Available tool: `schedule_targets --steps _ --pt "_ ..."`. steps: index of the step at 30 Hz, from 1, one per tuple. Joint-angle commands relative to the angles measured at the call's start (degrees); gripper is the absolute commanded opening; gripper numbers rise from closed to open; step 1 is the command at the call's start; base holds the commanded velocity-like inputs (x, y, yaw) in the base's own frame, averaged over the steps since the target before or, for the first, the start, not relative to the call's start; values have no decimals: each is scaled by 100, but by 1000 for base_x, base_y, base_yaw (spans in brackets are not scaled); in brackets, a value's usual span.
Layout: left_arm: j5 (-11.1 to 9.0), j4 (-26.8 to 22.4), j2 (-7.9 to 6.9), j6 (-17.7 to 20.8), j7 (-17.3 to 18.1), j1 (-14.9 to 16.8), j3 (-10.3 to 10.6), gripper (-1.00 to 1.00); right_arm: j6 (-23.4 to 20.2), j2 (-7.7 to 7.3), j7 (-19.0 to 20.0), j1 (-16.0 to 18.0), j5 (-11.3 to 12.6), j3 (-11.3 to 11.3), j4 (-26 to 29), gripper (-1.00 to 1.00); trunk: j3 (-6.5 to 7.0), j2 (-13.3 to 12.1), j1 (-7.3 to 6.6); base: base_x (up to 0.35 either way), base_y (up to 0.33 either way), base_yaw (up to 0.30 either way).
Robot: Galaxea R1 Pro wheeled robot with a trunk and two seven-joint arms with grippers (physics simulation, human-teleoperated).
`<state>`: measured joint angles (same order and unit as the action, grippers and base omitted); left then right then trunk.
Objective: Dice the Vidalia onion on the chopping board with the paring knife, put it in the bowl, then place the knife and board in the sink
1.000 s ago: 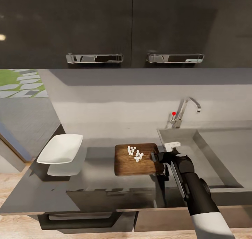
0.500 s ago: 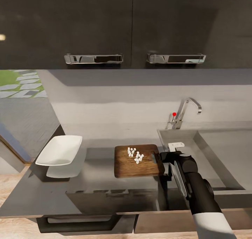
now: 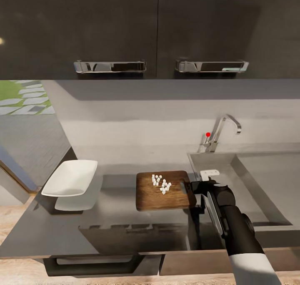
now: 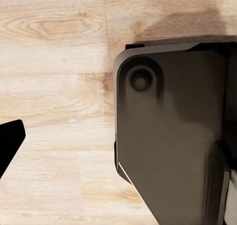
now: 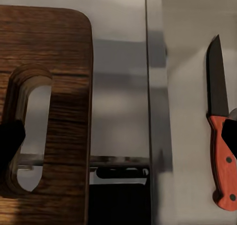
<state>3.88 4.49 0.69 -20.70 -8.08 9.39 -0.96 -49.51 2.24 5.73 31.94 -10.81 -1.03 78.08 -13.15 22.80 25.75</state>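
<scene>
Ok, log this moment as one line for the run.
onion: diced pieces on chopping board | bowl: empty | paring knife: in sink | right gripper: at board's handle slot, grip unclear

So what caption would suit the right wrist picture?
Chopping board handle slot beside the sink edge, paring knife lying beyond.

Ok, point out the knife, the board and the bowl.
knife (image 5: 224,158): right wrist view, on the red-orange handle.
board (image 3: 156,197): head view, on bare wood below the white dice.
bowl (image 3: 71,176): head view, on its white inside.
</scene>
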Motion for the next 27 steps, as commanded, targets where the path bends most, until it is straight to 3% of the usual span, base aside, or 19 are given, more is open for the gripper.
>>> schedule_targets --steps 1,27 --pt "43 25 1 -40 -37 11 -10 100 -24 5 59 5 -61 -11 6 100 -20 12 3 0 0 0" --pt "43 25 1 -40 -36 11 -10 100 -24 5 59 5 -61 -3 6 100 -259 12 3 26 0 0"
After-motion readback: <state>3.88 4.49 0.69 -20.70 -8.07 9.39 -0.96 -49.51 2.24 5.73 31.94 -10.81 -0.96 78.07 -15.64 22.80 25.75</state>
